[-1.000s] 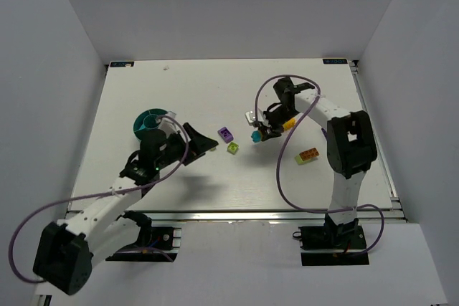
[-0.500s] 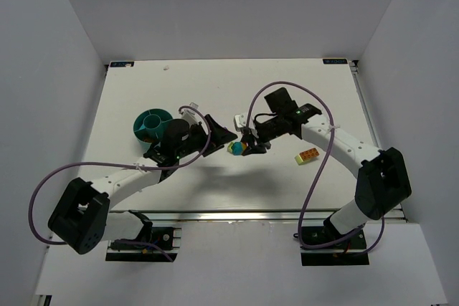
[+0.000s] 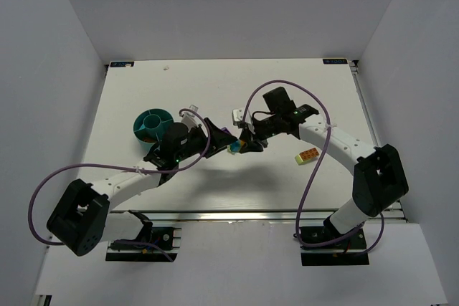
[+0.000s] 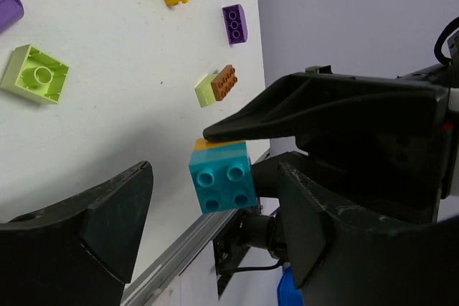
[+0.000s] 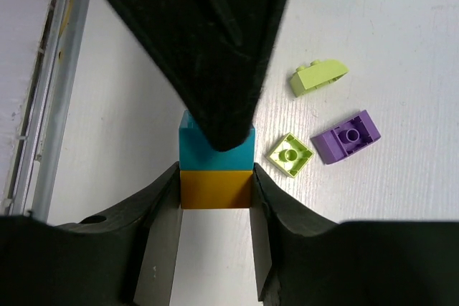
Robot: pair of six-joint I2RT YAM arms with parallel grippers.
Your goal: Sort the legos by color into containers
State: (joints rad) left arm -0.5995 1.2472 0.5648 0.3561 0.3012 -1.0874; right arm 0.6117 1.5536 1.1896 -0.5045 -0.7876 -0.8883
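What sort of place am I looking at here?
Probably a robotics test bench: a white table boxed in by plain grey walls, a white left arm and right arm bolted to its edge, small plastic toy bricks on it.

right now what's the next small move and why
Probably close the left gripper on the cyan brick: its open fingers flank it, while the right gripper clamps the orange brick stuck to it, so the two can be pulled apart.

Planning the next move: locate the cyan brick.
Top view, centre: the cyan brick sits stacked on an orange brick clamped in the right gripper, facing the open left gripper.
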